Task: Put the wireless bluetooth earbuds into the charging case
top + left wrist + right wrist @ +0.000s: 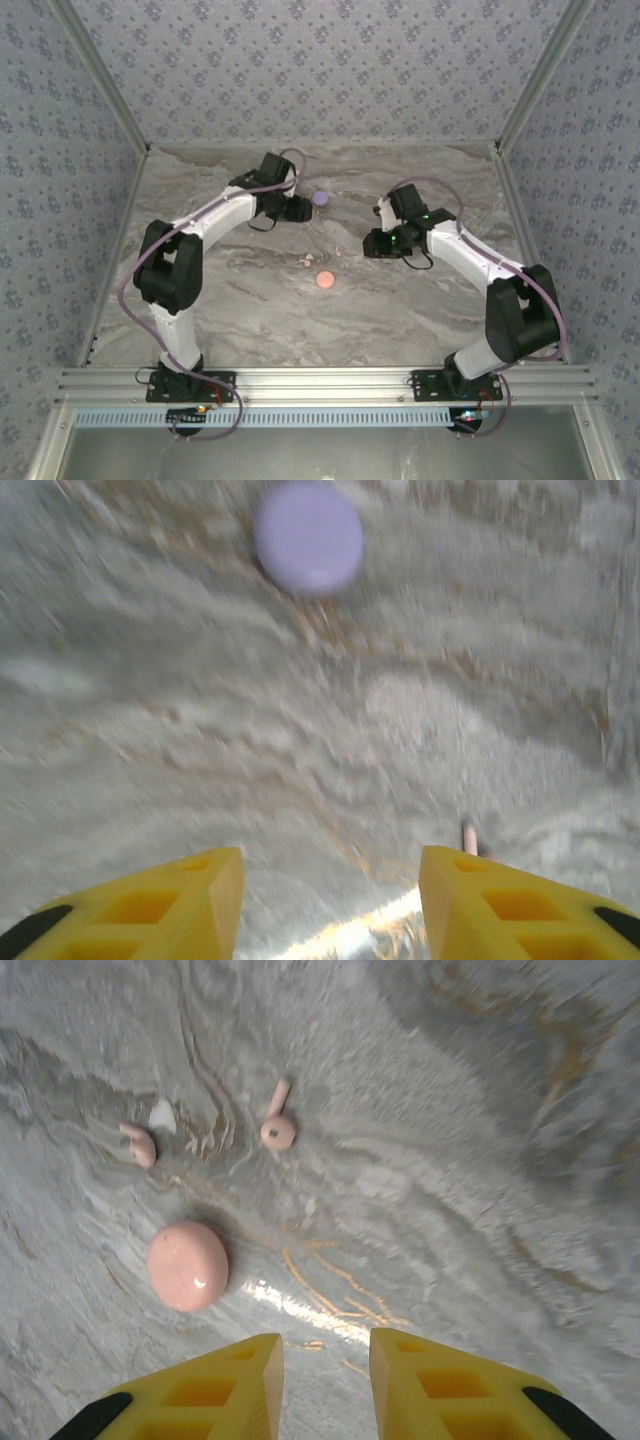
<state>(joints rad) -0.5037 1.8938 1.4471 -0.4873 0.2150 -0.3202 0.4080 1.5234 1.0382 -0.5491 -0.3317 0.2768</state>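
Note:
A round lilac charging case (320, 198) lies on the marble table just right of my left gripper (303, 208). In the left wrist view the lilac case (308, 537) sits well ahead of the open, empty left gripper (330, 865), and a whitish-pink earbud (469, 836) peeks out by the right finger. A round pink case (324, 280) lies mid-table, with two whitish-pink earbuds (305, 262) (338, 253) above it. My right gripper (325, 1345) is open and empty. The pink case (187, 1265) is ahead to its left, and the earbuds (278, 1130) (140, 1145) lie further ahead. No lilac earbuds are in view.
The grey marble table (250, 310) is enclosed by patterned walls on three sides, with a metal rail (320, 382) along the near edge. Both arms reach toward the table's far half.

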